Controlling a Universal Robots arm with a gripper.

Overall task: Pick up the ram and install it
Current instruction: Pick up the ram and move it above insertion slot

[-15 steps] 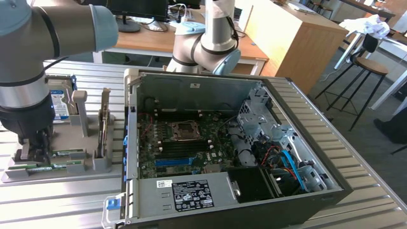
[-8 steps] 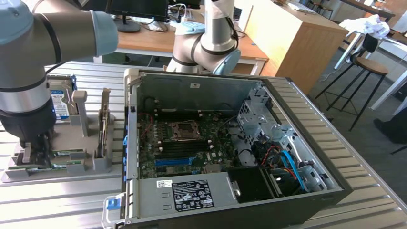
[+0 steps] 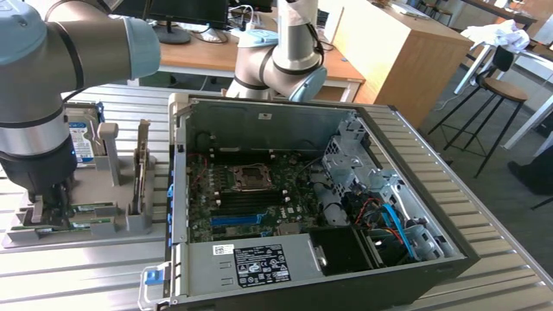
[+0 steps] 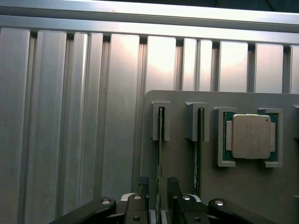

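Closest to the wrist camera, the black two-fingered gripper reaches down over a thin, long green circuit-board ram stick, seen edge-on. Its jaws are spread, one finger on each side of the stick with a sliver of gap showing, so they straddle it without pinching it. The ram stands upright in a narrow slot of a flat grey holder plate.

Just beside it, a second matching green ram stick stands in the neighbouring slot. Past that, a small square silver processor chip lies in its own recess of the same plate. The plate rests on a ribbed aluminium table.

From the exterior view, the grey and pale-blue robot arm leans over the holder on that view's left, with a boxy silver hard drive standing just behind.

Farther along the table sits an open black computer case, well apart from the gripper. Its green motherboard is exposed, and the long memory slots appear unfilled, though that is hard to confirm.

Judging from this, the task is at an early stage: the gripper is lined up on the ram, but the grasp, the lift and the installation are not yet done.
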